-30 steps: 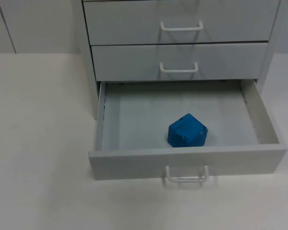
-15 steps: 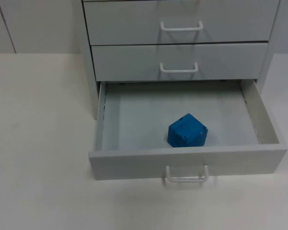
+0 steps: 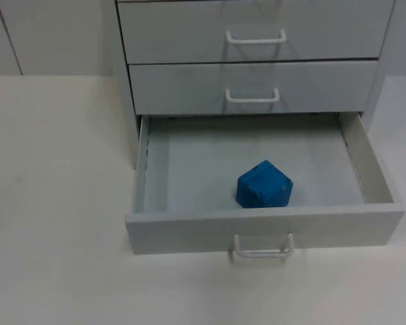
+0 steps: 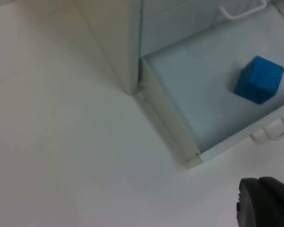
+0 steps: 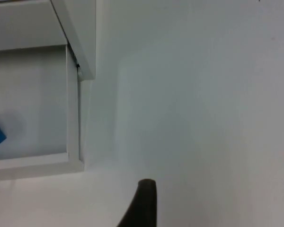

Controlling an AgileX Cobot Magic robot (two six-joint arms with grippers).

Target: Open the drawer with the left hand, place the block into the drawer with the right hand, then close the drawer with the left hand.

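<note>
the bottom drawer (image 3: 264, 230) stands pulled well out of the white cabinet (image 3: 257, 61), and the blue block (image 3: 264, 185) already sits inside it, on the drawer floor near the front wall, a little right of the middle. so what's left, as i read it, is the closing push with the left arm.

the left gripper (image 4: 265, 205) hangs over the bare table (image 3: 54, 203) off the drawer's front left corner, well apart from the handle (image 3: 262, 246). i can make out one dark fingertip and its jaws are shut; it has hold of nothing that i can see. the right gripper (image 5: 143, 203) waits over the table to the right of the drawer's side wall, and its jaws can't be judged.

to close it well, i'd bring the left gripper round to the middle of the front panel, at the handle, and press straight back. a push at the corner would likely skew the drawer on its runners.

the two upper drawers are shut, their handles (image 3: 256, 37) clear of the path. the block sits low in the drawer and nothing seems to stand in the way.
</note>
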